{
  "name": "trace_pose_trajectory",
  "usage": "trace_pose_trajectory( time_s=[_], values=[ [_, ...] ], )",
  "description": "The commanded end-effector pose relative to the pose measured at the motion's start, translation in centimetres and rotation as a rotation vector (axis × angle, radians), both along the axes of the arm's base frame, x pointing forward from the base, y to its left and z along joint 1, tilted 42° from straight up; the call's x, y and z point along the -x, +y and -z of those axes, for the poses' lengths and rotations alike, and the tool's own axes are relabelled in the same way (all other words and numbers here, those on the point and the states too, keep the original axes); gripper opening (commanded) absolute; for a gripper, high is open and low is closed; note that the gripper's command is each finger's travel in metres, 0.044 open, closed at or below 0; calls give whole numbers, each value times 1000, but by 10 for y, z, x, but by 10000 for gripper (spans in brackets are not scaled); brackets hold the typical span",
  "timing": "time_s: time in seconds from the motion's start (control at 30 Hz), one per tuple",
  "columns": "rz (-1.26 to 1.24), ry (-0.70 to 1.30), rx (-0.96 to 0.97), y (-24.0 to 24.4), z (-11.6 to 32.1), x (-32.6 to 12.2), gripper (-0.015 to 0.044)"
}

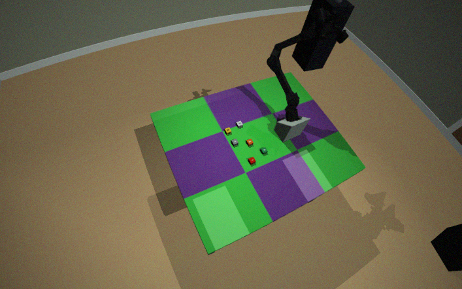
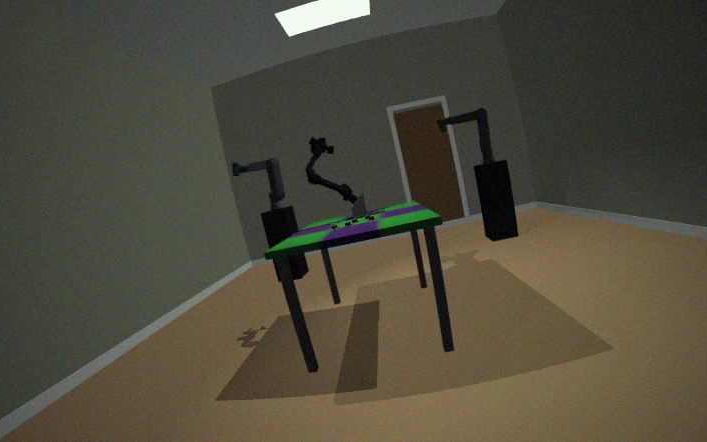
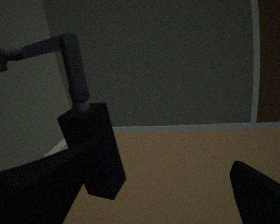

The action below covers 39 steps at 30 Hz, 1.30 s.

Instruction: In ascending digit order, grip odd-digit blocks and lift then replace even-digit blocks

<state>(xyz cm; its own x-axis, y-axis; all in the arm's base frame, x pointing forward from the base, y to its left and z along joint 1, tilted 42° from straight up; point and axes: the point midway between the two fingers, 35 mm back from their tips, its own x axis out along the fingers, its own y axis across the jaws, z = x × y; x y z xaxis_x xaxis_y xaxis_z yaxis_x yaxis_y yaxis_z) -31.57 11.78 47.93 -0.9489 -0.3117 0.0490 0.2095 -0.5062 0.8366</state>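
Small blocks stand apart on the middle green square of the table point(image 1: 207, 161) point(image 2: 411, 219): white point(image 1: 239, 123), yellow point(image 1: 228, 130), grey point(image 1: 234, 142), orange point(image 1: 249, 142), dark green point(image 1: 264, 150) and red point(image 1: 251, 160). Their printed marks are too small to read in the top view. In the exterior view the blocks are tiny. My gripper point(image 3: 164, 160) is open and empty, its fingers wide apart in the wrist view. The arm holds it raised high above the table, away from the blocks. No block shows in the wrist view.
My arm stands on a grey wedge point(image 1: 293, 129) point(image 2: 359, 205) on the table, to the right of the blocks in the top view. Black pedestals point(image 2: 496, 200) point(image 3: 93, 150) with other arms stand on the floor beyond the table.
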Motion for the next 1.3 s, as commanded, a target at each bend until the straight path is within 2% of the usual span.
trace_pose_trajectory(
  time_s=[0.0,0.1,0.3,0.5,0.7,0.97,1.1,1.27],
  values=[
    [7,-1,-1,2,1,0,400],
    [115,-12,-11,30,8,-5,400],
    [489,-94,-21,126,42,-40,400],
    [871,-245,23,212,88,-109,400],
    [1214,-427,84,266,137,-203,400],
    [1602,-725,213,279,200,-344,400],
    [1761,-900,309,261,230,-415,400],
    [1912,-1140,466,215,265,-494,400]
  ],
)
